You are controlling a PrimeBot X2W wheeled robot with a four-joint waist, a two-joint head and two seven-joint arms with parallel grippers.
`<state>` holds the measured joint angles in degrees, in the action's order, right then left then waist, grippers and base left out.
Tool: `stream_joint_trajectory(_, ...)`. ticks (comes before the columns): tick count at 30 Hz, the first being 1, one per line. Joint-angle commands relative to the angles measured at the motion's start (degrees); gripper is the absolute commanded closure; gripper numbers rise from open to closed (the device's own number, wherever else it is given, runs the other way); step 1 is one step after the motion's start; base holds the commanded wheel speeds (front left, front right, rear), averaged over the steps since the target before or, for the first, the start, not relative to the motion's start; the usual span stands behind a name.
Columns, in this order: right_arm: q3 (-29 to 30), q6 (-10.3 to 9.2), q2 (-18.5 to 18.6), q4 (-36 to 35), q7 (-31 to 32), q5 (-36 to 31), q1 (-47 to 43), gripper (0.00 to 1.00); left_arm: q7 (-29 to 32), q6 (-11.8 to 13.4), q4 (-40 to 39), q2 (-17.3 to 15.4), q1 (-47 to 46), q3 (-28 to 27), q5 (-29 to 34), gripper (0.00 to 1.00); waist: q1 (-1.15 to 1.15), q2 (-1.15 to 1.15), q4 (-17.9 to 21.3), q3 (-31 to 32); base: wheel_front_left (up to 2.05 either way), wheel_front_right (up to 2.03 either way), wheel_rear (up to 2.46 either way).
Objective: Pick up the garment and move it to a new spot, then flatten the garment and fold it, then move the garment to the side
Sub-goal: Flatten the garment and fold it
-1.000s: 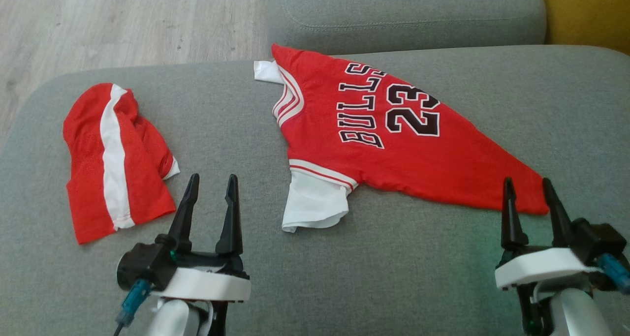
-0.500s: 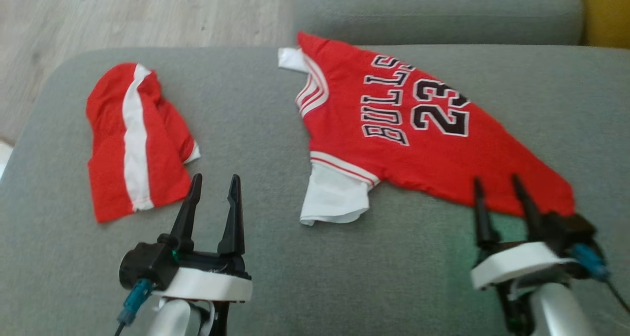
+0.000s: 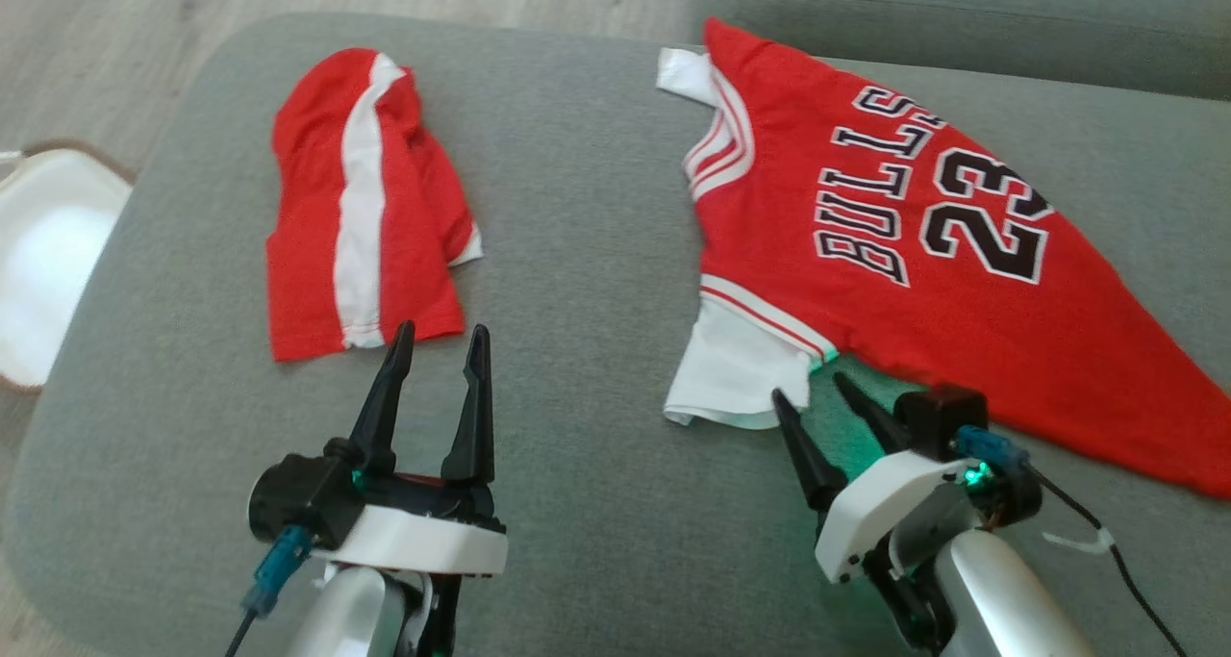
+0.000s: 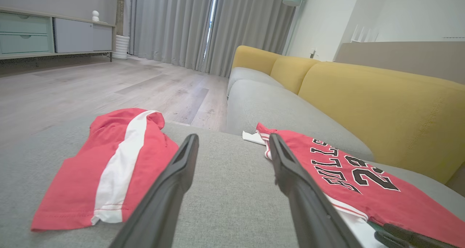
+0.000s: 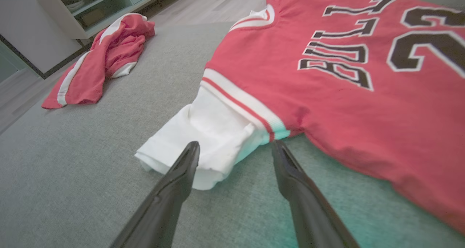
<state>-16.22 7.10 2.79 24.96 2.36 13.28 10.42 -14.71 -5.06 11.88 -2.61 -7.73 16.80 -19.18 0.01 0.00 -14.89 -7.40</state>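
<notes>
- Red jersey: lies spread on the grey sofa cushion, lettering upward, on the robot's right side; its white sleeve points toward the near edge.
- Right gripper: fingers apart with nothing between them, tips just beside the white sleeve.
- Left gripper: fingers apart and empty, tips near the bottom hem of the red-and-white shorts.
- Shorts: crumpled, on the cushion's left part, well apart from the jersey.

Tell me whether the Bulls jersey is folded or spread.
Spread: the jersey lies flat on the sofa, lettering and white sleeve showing.
</notes>
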Motion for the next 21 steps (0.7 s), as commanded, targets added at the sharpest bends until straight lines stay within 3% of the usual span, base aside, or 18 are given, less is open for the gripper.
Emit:
stream_joint_trajectory(1, -1.61, 0.39, 0.09, -1.09, 0.23, 0.93, 2.12, 0.0, -0.29, 0.12, -1.62, -0.27, -1.91, -1.43, -0.16, 0.0, -0.01, 0.0, -0.99, -0.03, 0.0, 0.0, 0.0)
stream_joint_trajectory(12, -2.03, 0.39, 0.09, 5.47, 0.25, 3.71, 5.22, 0.0, -0.29, 0.55, -1.92, -0.27, -1.34, -0.99, -0.3, 0.0, -0.01, 0.0, -2.56, 0.01, 0.0, 0.0, 0.0)
stream_joint_trajectory(13, -2.28, 0.39, 0.09, 6.02, 0.09, 3.81, 5.45, 0.66, -0.29, 0.58, -1.9, -0.27, -1.34, -0.99, -0.28, 0.0, -0.01, 0.0, -2.54, 0.1, 0.0, 0.0, 0.0)
stream_joint_trajectory(14, -2.46, 0.39, 0.09, 6.49, -0.12, 3.96, 5.65, 1.0, -0.29, 0.6, -1.9, -0.27, -1.35, -0.99, -0.26, 0.0, -0.01, 0.0, -2.52, 0.17, 0.0, 0.0, 0.0)
stream_joint_trajectory(21, 0.33, 0.39, 0.09, 8.09, -3.28, 2.88, 6.96, 1.0, -0.29, 0.76, -2.02, -0.27, -1.07, -1.51, 0.26, 0.0, -0.01, 0.0, -1.69, 0.66, 0.0, 0.0, 0.0)
